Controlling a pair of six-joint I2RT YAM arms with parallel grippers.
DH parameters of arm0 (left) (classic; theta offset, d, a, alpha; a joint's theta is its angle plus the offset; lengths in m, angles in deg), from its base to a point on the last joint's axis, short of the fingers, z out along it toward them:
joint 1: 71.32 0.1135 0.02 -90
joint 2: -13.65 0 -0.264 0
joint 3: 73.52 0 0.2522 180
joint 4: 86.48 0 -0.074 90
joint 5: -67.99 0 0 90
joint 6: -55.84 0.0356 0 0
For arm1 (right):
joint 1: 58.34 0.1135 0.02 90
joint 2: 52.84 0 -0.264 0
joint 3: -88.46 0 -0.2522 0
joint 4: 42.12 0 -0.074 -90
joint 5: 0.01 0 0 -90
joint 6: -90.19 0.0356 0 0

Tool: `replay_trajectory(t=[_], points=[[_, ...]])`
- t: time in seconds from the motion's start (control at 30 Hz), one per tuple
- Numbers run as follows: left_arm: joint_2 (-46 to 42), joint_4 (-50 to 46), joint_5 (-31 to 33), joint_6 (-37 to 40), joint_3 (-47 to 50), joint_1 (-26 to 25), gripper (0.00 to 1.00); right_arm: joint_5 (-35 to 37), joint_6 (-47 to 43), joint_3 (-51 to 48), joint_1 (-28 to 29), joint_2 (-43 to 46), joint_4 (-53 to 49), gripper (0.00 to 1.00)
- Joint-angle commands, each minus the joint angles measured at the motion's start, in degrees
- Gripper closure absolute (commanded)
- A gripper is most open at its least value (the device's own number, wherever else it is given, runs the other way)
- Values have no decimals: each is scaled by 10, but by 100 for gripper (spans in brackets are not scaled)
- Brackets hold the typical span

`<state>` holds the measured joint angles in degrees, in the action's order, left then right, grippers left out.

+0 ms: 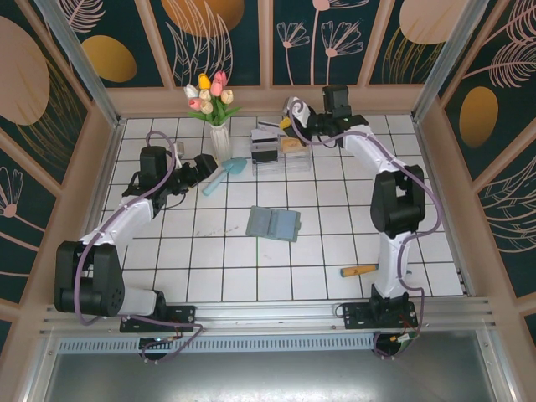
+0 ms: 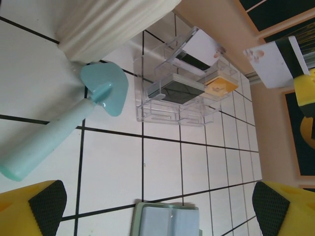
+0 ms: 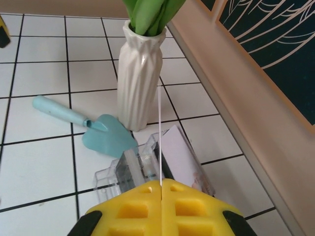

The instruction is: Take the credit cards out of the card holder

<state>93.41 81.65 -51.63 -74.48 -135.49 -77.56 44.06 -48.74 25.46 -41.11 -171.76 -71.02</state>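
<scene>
The card holder (image 1: 274, 224) lies open flat mid-table, blue-grey inside up, with its far edge at the bottom of the left wrist view (image 2: 167, 220). My right gripper (image 3: 161, 186) is shut on a whitish credit card (image 3: 160, 137), seen edge-on as a thin line. It hangs over the clear compartment box (image 3: 133, 169) at the back. The same card (image 2: 273, 61) shows flat in the left wrist view. Another white card (image 3: 179, 157) leans inside the box. My left gripper (image 2: 160, 205) is open with nothing in it, hovering left of the box near the trowel (image 1: 224, 174).
A white vase of tulips (image 1: 219, 138) stands just left of the clear box (image 1: 280, 151). The teal trowel (image 2: 93, 105) lies against the vase foot. A wooden-handled tool (image 1: 358, 270) lies front right. The back wall runs close behind the box.
</scene>
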Motion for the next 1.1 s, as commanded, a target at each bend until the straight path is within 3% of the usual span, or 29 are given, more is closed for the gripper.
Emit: replay_trajectory(t=[0.0, 0.3, 0.73, 1.07], points=[[-13, -20, 27, 34, -14, 4, 2, -7, -48, 44, 8, -29, -47, 100], [16, -23, 27, 52, -22, 4, 1, -43, -145, 152, 11, -100, -152, 100], [39, -23, 12, 56, -29, 4, 2, -22, -154, 169, 20, -136, -90, 100], [62, -21, 0, 57, -30, 4, 1, -10, -196, 224, 18, -175, -125, 100]])
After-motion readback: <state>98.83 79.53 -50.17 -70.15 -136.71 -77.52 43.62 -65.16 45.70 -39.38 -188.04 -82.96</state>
